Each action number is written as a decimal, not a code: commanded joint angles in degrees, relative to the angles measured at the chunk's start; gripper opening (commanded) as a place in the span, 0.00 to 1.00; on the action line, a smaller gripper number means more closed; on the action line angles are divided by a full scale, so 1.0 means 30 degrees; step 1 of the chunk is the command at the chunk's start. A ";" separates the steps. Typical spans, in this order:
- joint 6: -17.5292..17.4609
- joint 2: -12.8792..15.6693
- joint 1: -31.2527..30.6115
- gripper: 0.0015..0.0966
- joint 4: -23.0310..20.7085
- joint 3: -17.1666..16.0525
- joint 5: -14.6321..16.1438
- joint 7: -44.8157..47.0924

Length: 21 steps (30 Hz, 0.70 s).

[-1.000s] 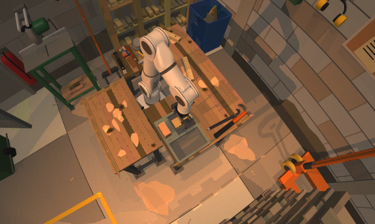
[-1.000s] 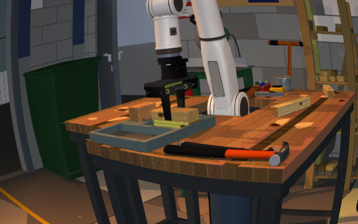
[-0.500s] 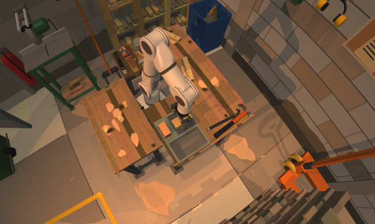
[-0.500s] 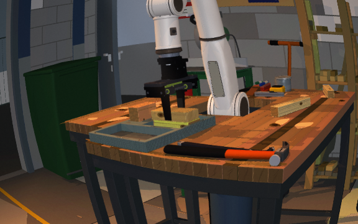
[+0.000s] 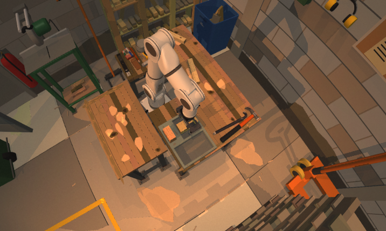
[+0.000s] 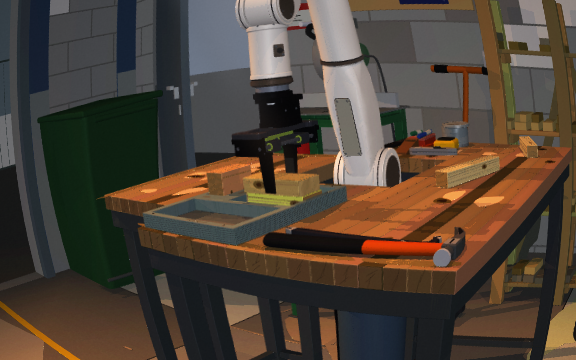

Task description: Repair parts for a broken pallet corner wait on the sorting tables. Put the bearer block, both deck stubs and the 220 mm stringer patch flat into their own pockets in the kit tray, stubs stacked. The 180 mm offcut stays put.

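Observation:
The upper deck stub (image 6: 282, 183) (image 5: 182, 125), a pale wood block, lies stacked on a thinner yellow-green stub (image 6: 273, 199) in a far pocket of the kit tray (image 6: 240, 210) (image 5: 187, 140), and my gripper (image 6: 278, 176) (image 5: 192, 124) still clasps the upper stub from above. The reddish bearer block (image 6: 226, 180) (image 5: 169, 133) lies in the neighbouring pocket. The tray's large near pocket holds nothing. A long pale plank (image 6: 467, 170) (image 5: 193, 70) lies on the right table behind the arm, and a short piece (image 6: 528, 146) (image 5: 178, 37) lies at that table's far corner.
Behind the tables stand wooden shelves (image 6: 548, 125) stocked with blocks and a blue bin (image 5: 215, 25). A hammer (image 6: 368, 246) (image 5: 239, 125) and a pry bar (image 5: 231, 125) lie on the table right of the tray. The left table (image 5: 123, 129) carries no parts.

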 commanded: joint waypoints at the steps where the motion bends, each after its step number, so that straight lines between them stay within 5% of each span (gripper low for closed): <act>1: -0.0010 -0.0003 0.0000 0.59 -0.0010 0.0000 0.0001 0.0000; 9: -0.0007 -0.0004 0.0000 0.76 -0.0010 0.0000 0.0001 0.0000; 21: -0.0003 -0.0006 0.0000 0.76 -0.0011 0.0000 0.0000 0.0000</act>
